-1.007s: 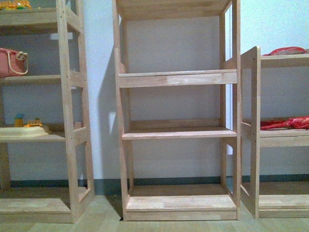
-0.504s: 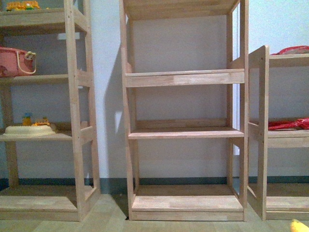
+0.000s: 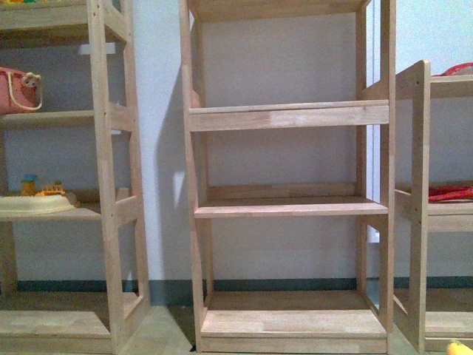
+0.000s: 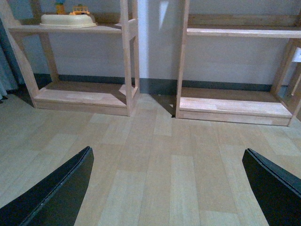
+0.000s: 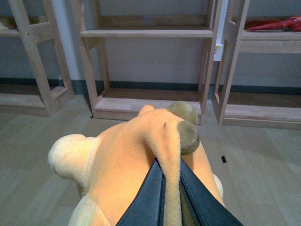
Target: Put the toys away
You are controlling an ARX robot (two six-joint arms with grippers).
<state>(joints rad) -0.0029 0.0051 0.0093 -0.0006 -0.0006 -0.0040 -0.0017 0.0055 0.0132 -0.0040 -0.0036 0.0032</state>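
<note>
The soft orange-yellow plush animal (image 5: 136,174) is carried above the pale plank floor (image 4: 155,155). A fold of its fabric is pinched between the closed fingers of the right tool (image 5: 170,165), and a sliver of the toy shows at the lower right corner of the front view. The left tool (image 4: 164,188) is spread wide, with nothing between its fingers.

The carrying step is judged to be in hand; placement is not yet done. Next, the toy would need to be raised, brought forward over the front edge of a board in the bare middle wooden shelf unit (image 3: 288,210), and released there.

Open room is offered between that unit's uprights on each level seen. The uprights and the board fronts are the edges to be cleared. The cream oval tray (image 3: 33,203) and pink basket (image 3: 15,92) on the left unit lie well apart from this route.
</note>
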